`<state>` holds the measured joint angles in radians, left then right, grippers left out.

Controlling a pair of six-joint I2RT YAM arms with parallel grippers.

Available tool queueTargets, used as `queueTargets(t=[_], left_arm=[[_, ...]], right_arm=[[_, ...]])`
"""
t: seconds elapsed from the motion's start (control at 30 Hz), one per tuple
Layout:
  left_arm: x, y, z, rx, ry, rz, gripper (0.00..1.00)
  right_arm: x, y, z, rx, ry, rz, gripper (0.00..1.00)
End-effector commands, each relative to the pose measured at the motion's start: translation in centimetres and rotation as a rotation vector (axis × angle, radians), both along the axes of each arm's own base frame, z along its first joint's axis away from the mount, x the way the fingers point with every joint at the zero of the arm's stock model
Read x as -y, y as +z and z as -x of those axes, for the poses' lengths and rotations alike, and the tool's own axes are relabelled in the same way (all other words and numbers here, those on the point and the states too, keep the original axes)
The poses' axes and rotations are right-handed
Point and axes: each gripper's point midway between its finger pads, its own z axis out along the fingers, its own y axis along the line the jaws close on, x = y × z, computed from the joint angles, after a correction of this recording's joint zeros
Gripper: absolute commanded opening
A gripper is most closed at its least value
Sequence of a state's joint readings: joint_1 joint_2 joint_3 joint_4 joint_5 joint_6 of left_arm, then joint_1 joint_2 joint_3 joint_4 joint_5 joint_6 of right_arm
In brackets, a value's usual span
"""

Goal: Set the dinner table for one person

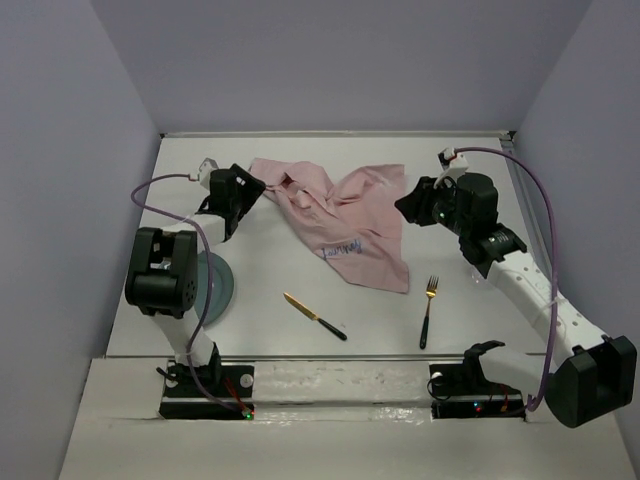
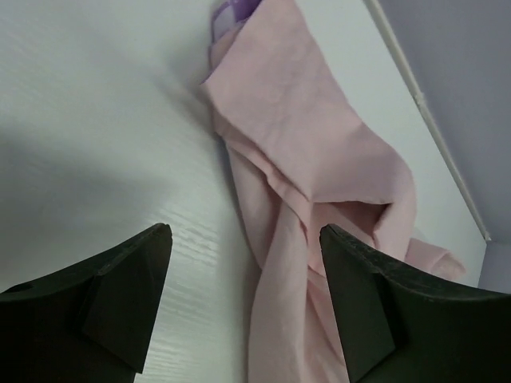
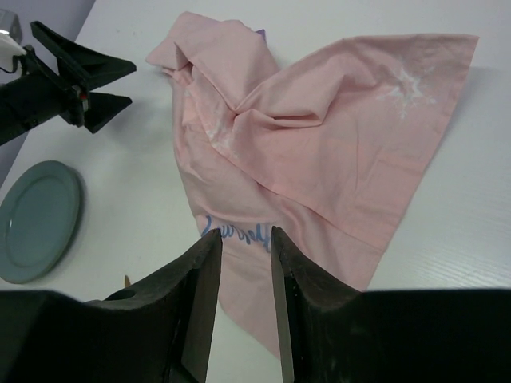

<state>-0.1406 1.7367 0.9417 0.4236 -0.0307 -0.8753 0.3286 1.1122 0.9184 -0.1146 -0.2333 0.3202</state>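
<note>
The white dinner table [image 1: 265, 335] holds a crumpled pink placemat [image 1: 345, 215] with blue writing at its middle back. My left gripper [image 1: 260, 192] hangs low at the cloth's left corner. In the left wrist view it [image 2: 246, 233] is open wide, and a twisted fold of the placemat [image 2: 303, 152] lies below the gap. My right gripper [image 1: 402, 205] hovers at the cloth's right edge. In the right wrist view it [image 3: 246, 238] is open only a narrow gap, empty, above the blue writing on the placemat [image 3: 319, 136].
A teal plate [image 1: 218, 285] lies at the near left, partly under the left arm, and shows in the right wrist view [image 3: 36, 219]. A gold knife with a black handle [image 1: 315, 316] and a gold fork with a black handle [image 1: 428, 310] lie at the near middle.
</note>
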Motion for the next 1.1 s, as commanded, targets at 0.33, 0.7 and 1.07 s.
queueTargets(t=[0.33,0.7,1.07], left_arm=[[-1.6,-0.8,-5.7,0.069,0.050,0.125,0.78],[-1.9,-1.0,-8.7,0.109,0.085,0.161,0.66],[-2.2,-1.1,-9.7,0.133,0.103,0.169,0.33]], right_arm=[[-1.6,1.9,0.3,0.040,0.075,-0.031,0.37],[-2.2,1.1,0.0,0.016,0.090,-0.026,0.37],[-2.3,0.5,-0.3,0.002,0.089,-0.020,0.37]])
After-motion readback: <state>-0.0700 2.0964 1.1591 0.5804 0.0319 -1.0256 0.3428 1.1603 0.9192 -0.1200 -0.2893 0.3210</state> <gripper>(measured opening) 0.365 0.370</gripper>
